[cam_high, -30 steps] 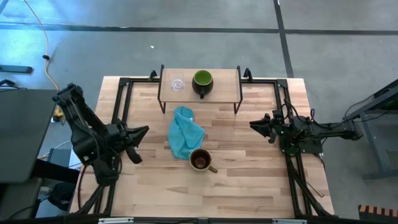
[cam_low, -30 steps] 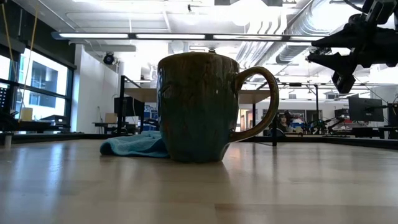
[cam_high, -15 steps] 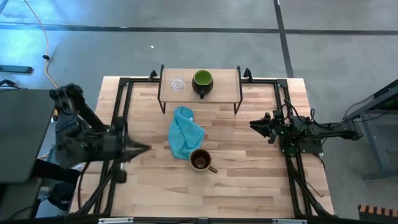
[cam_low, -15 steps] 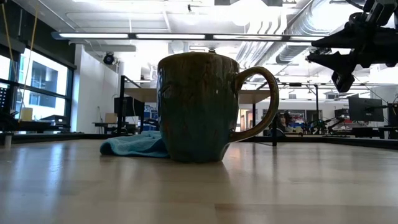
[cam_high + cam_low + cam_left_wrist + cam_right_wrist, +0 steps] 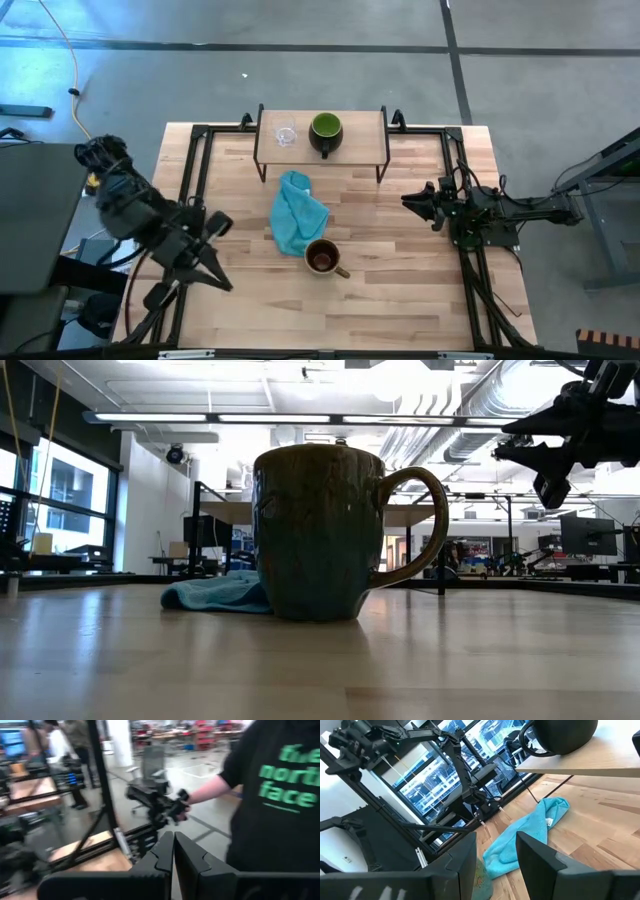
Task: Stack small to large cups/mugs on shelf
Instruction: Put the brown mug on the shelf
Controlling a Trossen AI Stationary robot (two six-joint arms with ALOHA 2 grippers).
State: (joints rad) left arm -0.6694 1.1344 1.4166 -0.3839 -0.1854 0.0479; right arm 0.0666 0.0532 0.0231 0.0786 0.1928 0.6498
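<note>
The olive-tan mug stands upright on the table, close in the low view, handle to the right. The teal cloth lies just behind it. The shelf stands at the table's far edge. On it are the tiny clear glass cup and the dark mug with green inside. My left gripper is at the table's left side, left of the olive mug, shut and empty. My right gripper hovers open and empty at the right, above the table.
A black frame runs along the table's left and right edges. Bare wood lies near and right of the olive mug. A person in a dark shirt stands beyond the table in the left wrist view.
My left arm has swung: its gripper has turned from pointing toward the table's right to slanting toward the near edge, and has gone a little nearer. The mugs, glass, cloth and my right arm have kept still.
</note>
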